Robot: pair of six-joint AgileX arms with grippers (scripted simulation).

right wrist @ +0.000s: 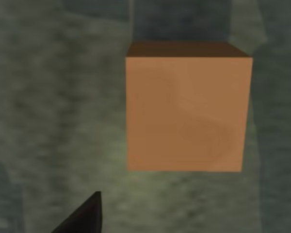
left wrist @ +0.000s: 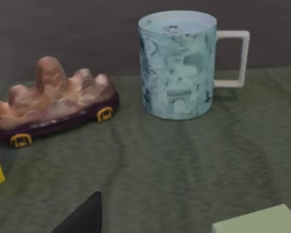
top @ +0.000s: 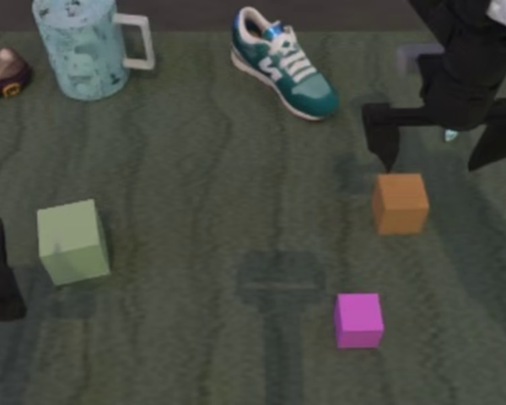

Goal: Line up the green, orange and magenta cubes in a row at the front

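The pale green cube sits at the left of the table; its top corner shows in the left wrist view. The orange cube rests at the right, and it fills the right wrist view. The magenta cube lies in front of it, nearer the front edge. My right gripper hangs open just behind the orange cube, nothing between its fingers. Left of the green cube, a dark finger of my open left gripper shows at the table's left edge.
A light blue mug stands at the back left, also in the left wrist view. Beside it is a brown mountain-shaped ornament on a purple base. A teal sneaker lies at the back middle.
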